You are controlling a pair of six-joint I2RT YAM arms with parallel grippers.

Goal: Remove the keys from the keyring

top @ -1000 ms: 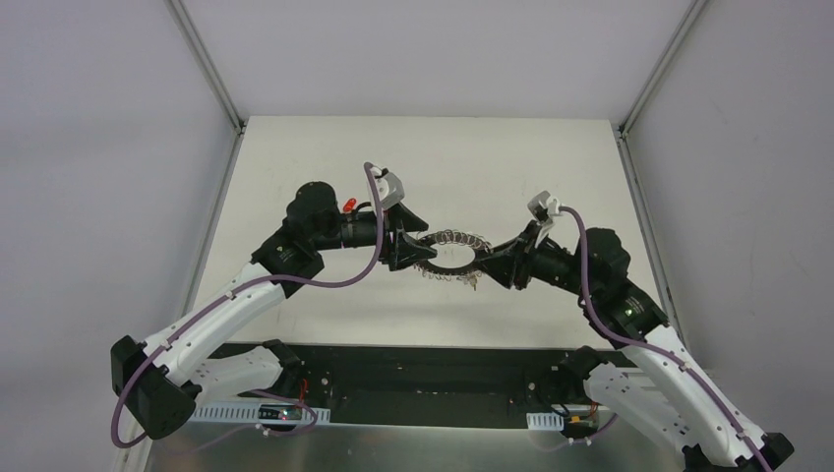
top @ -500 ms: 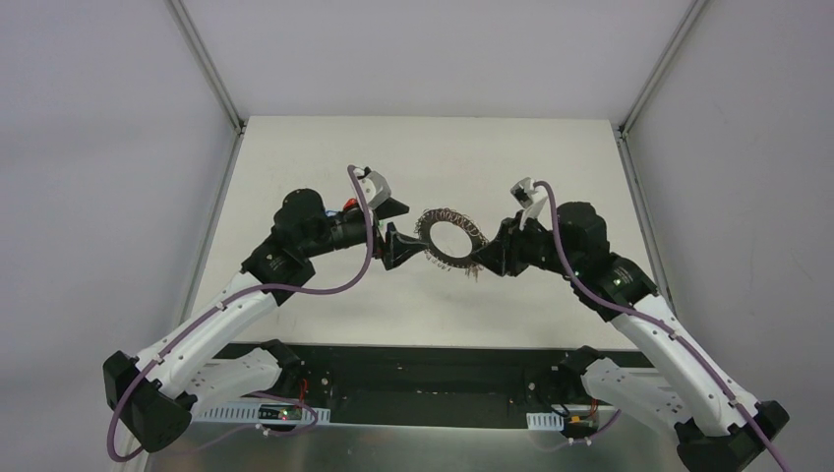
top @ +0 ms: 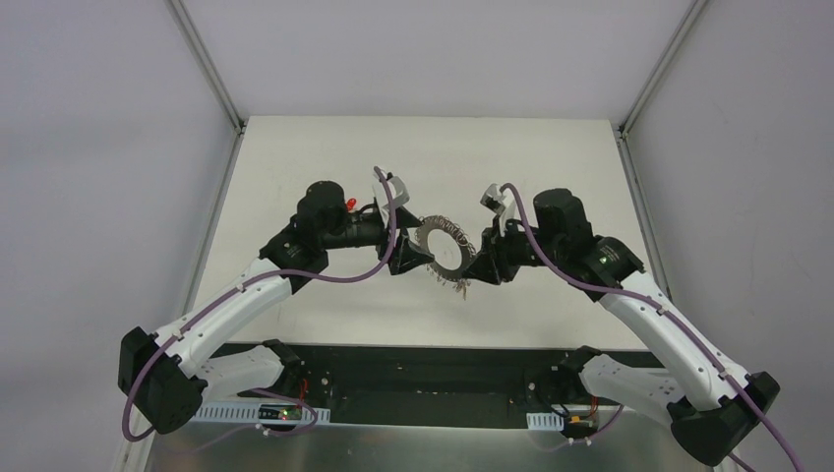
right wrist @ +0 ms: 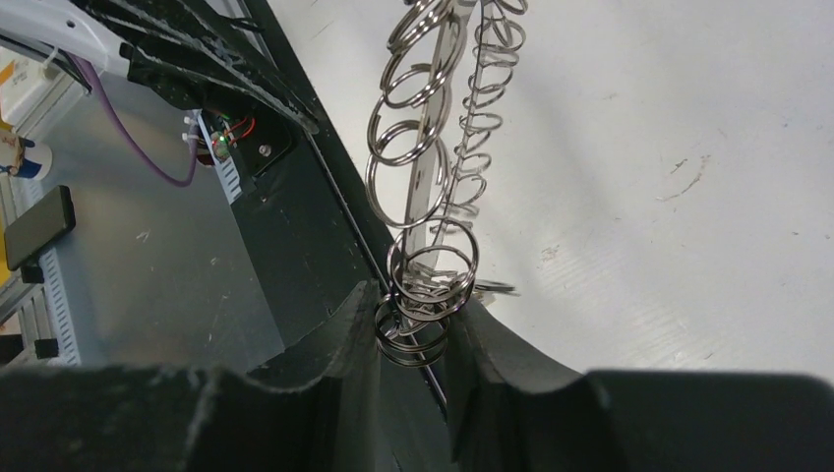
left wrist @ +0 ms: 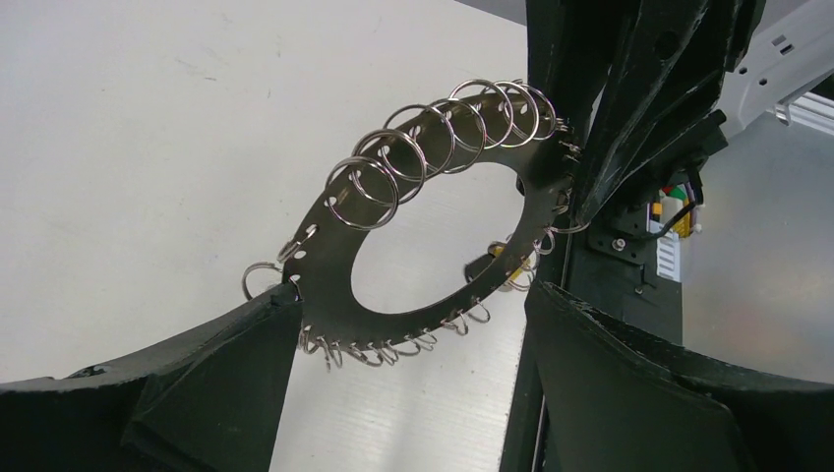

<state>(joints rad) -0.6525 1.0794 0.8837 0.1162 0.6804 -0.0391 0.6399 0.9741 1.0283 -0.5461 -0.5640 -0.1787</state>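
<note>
Metal keyring [left wrist: 329,265] pinched in right end effector [right wrist: 418,317], touching left end effector [left wrist: 411,295].

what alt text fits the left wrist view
A large flat silver-grey metal ring fringed with wire loops is held above a white table, its far edge pinched by the right gripper, its near side framed by the wide-spread left gripper.

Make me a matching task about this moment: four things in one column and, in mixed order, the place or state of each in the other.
1 keyring
2 left gripper
3 right gripper
4 red tag

a jaws pinched on the ring's edge
b on the table beyond the left arm
c held up between both arms
d jaws wide apart, ring between them

Pairs: 1-c, 2-d, 3-a, 4-b
</note>
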